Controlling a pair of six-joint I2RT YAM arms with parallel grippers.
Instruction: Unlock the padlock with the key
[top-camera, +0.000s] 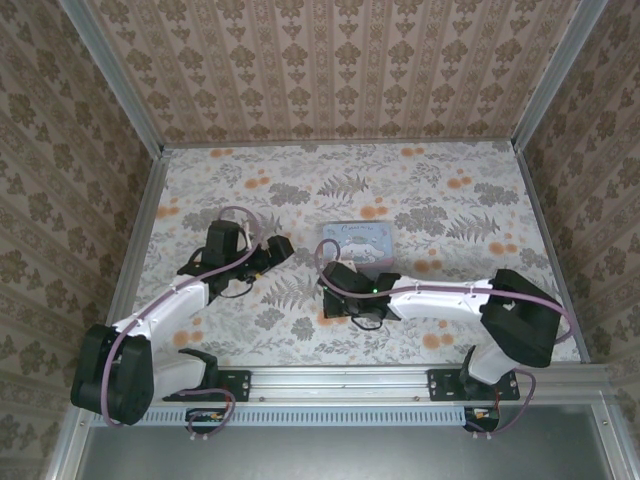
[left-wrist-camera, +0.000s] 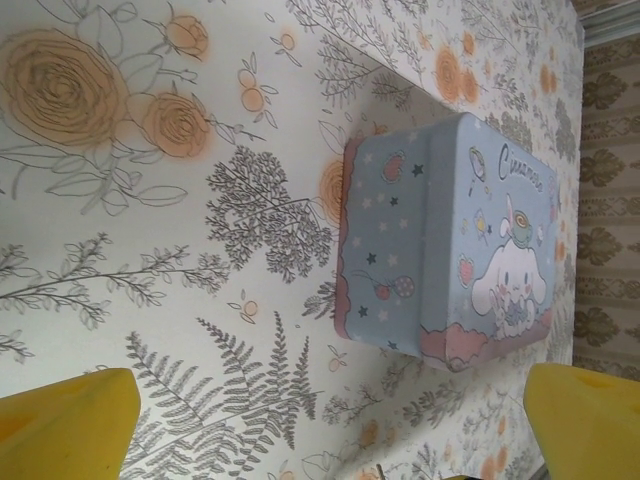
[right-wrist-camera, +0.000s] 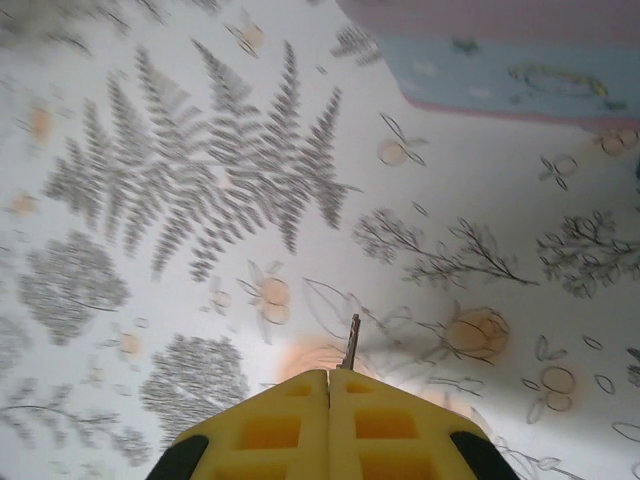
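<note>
Left of the worktop's (top-camera: 450, 200) middle, the left tool (left-wrist-camera: 330, 410) hovers with its yellow fingers (left-wrist-camera: 70, 425) spread wide and nothing between them. It faces the pale-blue cartoon-printed tin (left-wrist-camera: 450, 250), which lies flat near the centre of the worktop, a little toward the far edge. The padlock should be somewhere about this tin, but I cannot pick it out for certain: a bluish patch low on the lid in the left wrist view could be the lock or just part of the print. To the right, just on the near side of the tin, the right tool (right-wrist-camera: 328, 378) has its pads pressed together. It is pinching the key (right-wrist-camera: 351, 342), whose thin metal shaft pokes out past the fingertips above the floral worktop, apart from the tin's edge. By my reading, the first stage is done, with the key taken up and gripped. What is left is most of the job: finding and steadying the padlock, likely with the free left tool, lining the shaft up with the keyhole, pushing it in and turning until the shackle releases. The key is not yet near any lock.
</note>
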